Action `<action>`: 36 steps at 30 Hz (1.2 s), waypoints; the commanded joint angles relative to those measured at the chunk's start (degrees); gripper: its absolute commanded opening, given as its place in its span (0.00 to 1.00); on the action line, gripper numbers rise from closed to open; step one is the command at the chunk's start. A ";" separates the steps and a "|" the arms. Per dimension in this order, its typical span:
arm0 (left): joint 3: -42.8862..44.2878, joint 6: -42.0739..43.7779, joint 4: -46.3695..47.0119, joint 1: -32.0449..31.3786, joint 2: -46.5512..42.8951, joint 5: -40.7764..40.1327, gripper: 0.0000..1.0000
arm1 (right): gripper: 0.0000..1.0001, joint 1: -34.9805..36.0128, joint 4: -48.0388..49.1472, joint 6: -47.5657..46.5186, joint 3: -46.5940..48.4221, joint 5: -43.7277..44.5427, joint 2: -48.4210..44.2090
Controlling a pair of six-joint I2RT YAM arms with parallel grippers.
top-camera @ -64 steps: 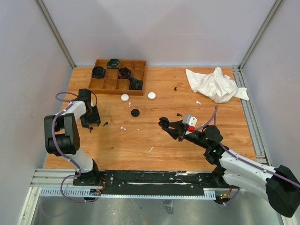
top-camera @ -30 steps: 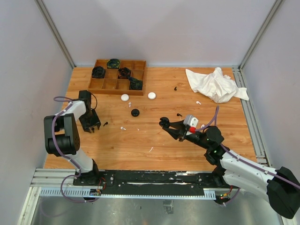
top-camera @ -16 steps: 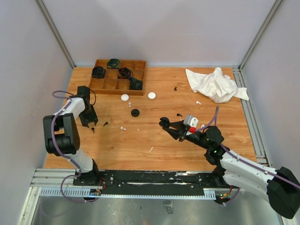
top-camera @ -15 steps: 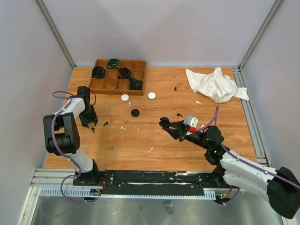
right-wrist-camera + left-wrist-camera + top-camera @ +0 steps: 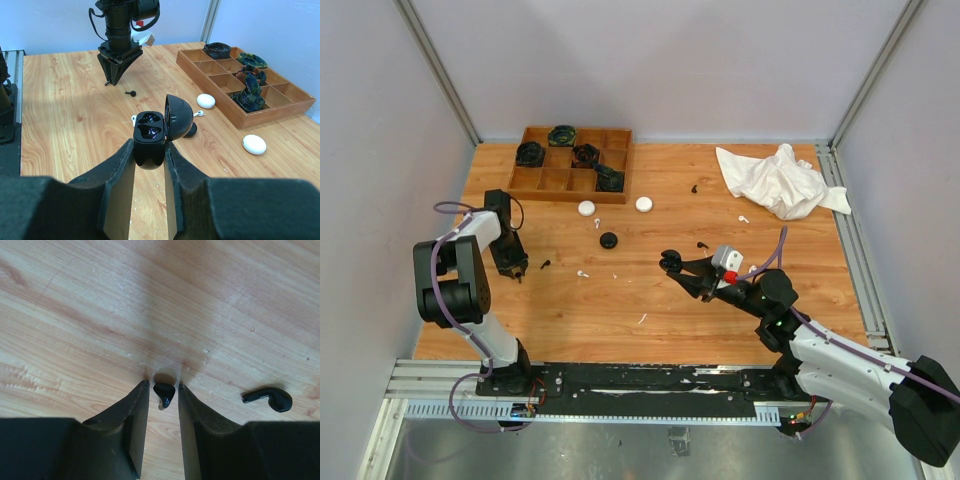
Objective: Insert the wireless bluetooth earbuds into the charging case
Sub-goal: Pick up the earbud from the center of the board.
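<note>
**Change.** Over the last second the left pincer (image 5: pixel 517 270), low over the wood at 9 o'clock of the worktop (image 5: pixel 620 330), has drawn its jaws in from a wider spread. In the wrist view they now flank a small glossy black stemmed earbud (image 5: pixel 164 391) resting on the wood. A sliver of gap shows on either side, so I log the pincer as not yet clenched and mid-close. A second black earbud (image 5: pixel 262 397) lies flat at 3 o'clock of the first, apart from it.

The right pincer (image 5: pixel 150 150) is unchanged. It is grasping the round black plastic charging case (image 5: pixel 149 131) by its base, held clear of the wood with the hinged lid thrown back. It is at 3 o'clock from the left pincer, well apart.

**Meaning (judgement).** The pick is nearly made. The carry and the insertion have not begun.

**Surface.**
- The worktop is warm wood-grain laminate with faint specks.
- A compartmented wooden tray (image 5: pixel 555 182) at 11 o'clock holds dark items.
- A white oval puck case (image 5: pixel 586 208) sits just at 6 o'clock of the tray.
- A crumpled white cloth (image 5: pixel 778 180) lies at 1 o'clock.
- A tiny white earbud (image 5: pixel 582 273) lies near centre.

**Room.** Pale lilac-grey walls and aluminium corner posts.
</note>
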 commanded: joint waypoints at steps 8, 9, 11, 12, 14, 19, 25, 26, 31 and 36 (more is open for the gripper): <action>-1.40 -0.57 1.10 0.46 0.24 2.83 0.30 | 0.02 0.79 2.66 -0.39 -0.44 -0.69 -0.35; -1.38 -0.74 1.13 0.54 0.28 3.09 0.28 | 0.02 0.79 2.63 -0.44 -0.44 -0.65 -0.35; -1.57 -0.98 1.27 0.51 0.20 3.53 0.27 | 0.02 0.78 2.54 -0.56 -0.42 -0.60 -0.28; -1.68 -1.07 1.31 0.48 -0.03 3.80 0.26 | 0.02 0.78 2.46 -0.63 -0.31 -0.60 -0.22; -2.21 -1.48 1.76 0.48 -0.98 4.34 0.23 | 0.02 0.79 2.30 -0.86 -0.31 -0.64 -0.02; -3.92 -3.58 3.28 0.39 -5.11 7.69 0.17 | 0.02 0.81 2.35 -1.46 0.12 -1.56 0.80; -7.44 -7.23 6.66 0.12 -12.70 11.51 0.14 | 0.02 0.76 1.89 -2.49 1.05 -2.74 2.34; -8.09 -7.83 7.32 -0.17 -14.17 12.00 0.14 | 0.02 0.80 1.69 -2.69 1.28 -2.79 2.49; -10.64 -11.53 11.45 -6.43 -22.44 12.35 0.13 | 0.02 0.78 1.05 -3.90 2.22 -2.42 3.52; -12.76 -16.46 15.85 -13.04 -29.87 11.89 0.13 | 0.02 0.79 1.13 -5.53 2.91 -0.89 4.68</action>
